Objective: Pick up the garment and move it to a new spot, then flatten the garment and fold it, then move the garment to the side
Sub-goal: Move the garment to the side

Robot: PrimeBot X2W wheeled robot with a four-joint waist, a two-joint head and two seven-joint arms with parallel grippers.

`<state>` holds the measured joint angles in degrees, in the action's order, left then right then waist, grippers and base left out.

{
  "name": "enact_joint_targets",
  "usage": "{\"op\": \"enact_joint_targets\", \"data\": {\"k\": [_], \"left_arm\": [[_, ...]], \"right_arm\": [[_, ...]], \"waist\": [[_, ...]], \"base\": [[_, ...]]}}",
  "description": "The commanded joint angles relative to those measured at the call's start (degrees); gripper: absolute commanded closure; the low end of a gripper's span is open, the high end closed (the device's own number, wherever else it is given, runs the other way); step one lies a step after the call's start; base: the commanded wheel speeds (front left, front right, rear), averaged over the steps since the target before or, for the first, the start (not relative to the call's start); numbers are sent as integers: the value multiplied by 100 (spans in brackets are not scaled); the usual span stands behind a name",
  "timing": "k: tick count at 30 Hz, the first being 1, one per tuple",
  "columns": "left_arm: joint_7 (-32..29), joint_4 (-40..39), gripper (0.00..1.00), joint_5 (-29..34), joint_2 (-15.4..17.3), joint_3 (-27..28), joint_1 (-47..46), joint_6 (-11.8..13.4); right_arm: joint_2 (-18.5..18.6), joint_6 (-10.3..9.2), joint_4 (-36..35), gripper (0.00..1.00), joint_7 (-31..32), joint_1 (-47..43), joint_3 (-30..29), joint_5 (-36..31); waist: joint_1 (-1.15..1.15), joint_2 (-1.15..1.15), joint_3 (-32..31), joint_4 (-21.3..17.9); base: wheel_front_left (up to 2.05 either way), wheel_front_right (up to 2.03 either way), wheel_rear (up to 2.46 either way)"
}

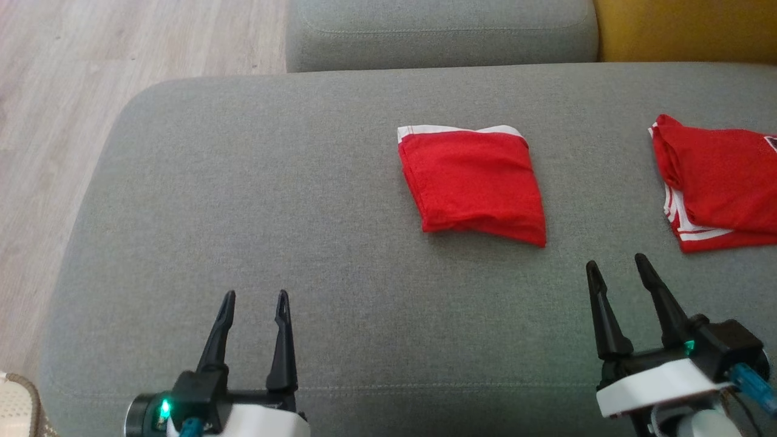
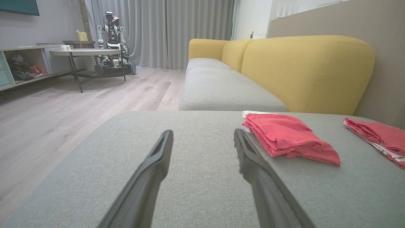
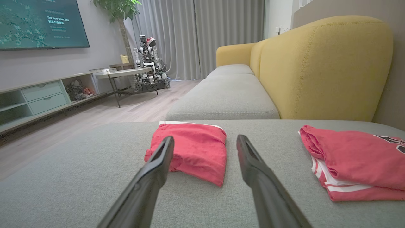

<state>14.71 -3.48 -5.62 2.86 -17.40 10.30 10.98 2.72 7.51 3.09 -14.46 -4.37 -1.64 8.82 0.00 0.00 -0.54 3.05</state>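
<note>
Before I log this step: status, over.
Both open, empty: left gripper, right gripper. On grey cushion ahead, folded red garment, flat. At right, second red garment, apart.

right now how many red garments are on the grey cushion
2. One folded red garment lies near the middle of the grey cushion; a second red garment lies at its right, cut off by the head view's edge, so more could lie beyond.

second red garment (image 1: 719, 182): cut off by the right edge in the head view; a dark print (image 3: 392, 141) on it runs out of the right wrist view, unreadable
folded garment (image 1: 473, 182): inner layers hidden under the top fold
left hand (image 1: 256, 295): wrist cut by the bottom edge
shelf clutter (image 2: 23, 68): too small to tell
screen (image 3: 38, 22): second line of text too small to read
</note>
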Motion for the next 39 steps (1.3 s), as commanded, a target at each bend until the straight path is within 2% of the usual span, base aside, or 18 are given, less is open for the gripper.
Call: {"op": "enact_joint_targets", "data": {"k": [1, 6, 9, 14, 17, 21, 25, 28, 36, 39], "left_arm": [[29, -216, 0, 59, 2, 199, -169, 37], [29, -203, 0, 89, 2, 167, -179, 56], [29, -172, 0, 107, 2, 143, -213, 74], [29, -125, 0, 169, 2, 20, -451, 22], [29, -91, 0, 178, 2, -90, -652, -15], [29, -4, 0, 203, 2, -204, -911, -79], [29, 35, 0, 191, 2, -308, -1164, -103], [29, 73, 0, 179, 2, -399, -1273, -100], [29, 132, 0, 103, 2, -605, -1462, -110], [29, 124, 0, 103, 2, -658, -1540, -126]], "right_arm": [[17, -2, -214, 0, -53, 74, 148, 17], [17, -2, -221, 0, -53, 61, 149, 12], [17, -2, 10, 0, -53, 118, 345, 97], [16, -2, 863, 0, -53, 869, 430, 314], [20, -2, 1680, 0, 112, 1572, 338, 654], [268, -2, 2517, 0, 535, 2634, 191, 1022], [583, -2, 3322, 0, 903, 3480, -66, 1092], [788, -2, 3860, 0, 1358, 3934, 21, 1122], [1162, -2, 4587, 0, 1998, 4672, 216, 1724], [1330, -2, 4757, 10, 2053, 4822, 294, 1880]], "waist": [[0, 0, 10, 0], [0, 0, 44, 33], [0, 0, 141, 86], [0, 0, 502, 234], [0, 0, 744, 356], [0, 0, 1016, 496], [0, 0, 1240, 651], [0, 0, 1380, 752], [0, 0, 1642, 946], [0, 0, 1719, 1014]], "base": [[0, 0, 0], [0, 0, 0], [0, 0, 0], [0, 0, 0], [0, 0, 0], [0, 0, 0], [0, 0, 0], [0, 0, 0], [0, 0, 0], [0, 0, 0]]}}
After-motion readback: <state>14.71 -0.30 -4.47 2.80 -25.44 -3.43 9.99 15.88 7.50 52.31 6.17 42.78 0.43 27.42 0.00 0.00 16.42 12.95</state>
